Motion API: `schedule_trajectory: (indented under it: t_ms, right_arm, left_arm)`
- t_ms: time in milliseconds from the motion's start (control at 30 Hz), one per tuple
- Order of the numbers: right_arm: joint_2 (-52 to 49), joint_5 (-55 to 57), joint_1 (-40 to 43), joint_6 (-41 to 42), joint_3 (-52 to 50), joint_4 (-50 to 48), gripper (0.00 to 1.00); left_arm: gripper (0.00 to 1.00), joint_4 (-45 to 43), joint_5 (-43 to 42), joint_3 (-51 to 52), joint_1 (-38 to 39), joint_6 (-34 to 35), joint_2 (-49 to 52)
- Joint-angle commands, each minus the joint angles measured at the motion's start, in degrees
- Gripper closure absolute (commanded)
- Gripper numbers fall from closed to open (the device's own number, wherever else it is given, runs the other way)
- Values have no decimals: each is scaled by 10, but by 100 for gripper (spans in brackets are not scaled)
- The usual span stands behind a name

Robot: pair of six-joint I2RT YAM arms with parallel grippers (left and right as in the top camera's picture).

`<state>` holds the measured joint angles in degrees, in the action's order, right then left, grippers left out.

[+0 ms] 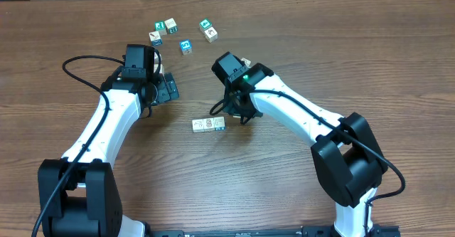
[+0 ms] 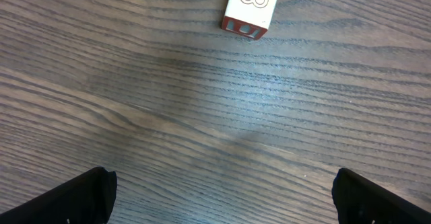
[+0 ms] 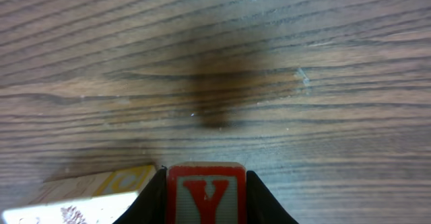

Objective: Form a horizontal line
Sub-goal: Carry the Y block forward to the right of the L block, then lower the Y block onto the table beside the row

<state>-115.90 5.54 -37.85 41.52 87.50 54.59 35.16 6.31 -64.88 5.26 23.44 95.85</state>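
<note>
Red Y cube (image 3: 205, 192) is clamped in the right gripper (image 3: 207, 202), at the right end of the horizontal line (image 1: 207, 125) mid-table. Left gripper (image 2: 225, 198) hangs apart. Loose cubes (image 1: 185, 46) lie far off, so only letting go seems left.

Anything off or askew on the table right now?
Nothing stands out. The right gripper is shut on the red Y cube at one end of the short row; the loose cubes lie scattered farther back. No damage or spill visible.
</note>
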Motion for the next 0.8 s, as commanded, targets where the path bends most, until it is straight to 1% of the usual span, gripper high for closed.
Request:
schedule_trajectory:
  t_ms: [0,400,767]
  right_arm:
    - [2,12,4,5,-23,-17,80]
    - [2,19,4,5,-51,-34,79]
    - [2,19,4,5,-51,-35,78]
  left_arm:
    - [0,0,7,-6,0,-5,-10]
    - [0,0,7,-6,0,-5,-10]
    - [0,0,7,-6,0,-5,-10]
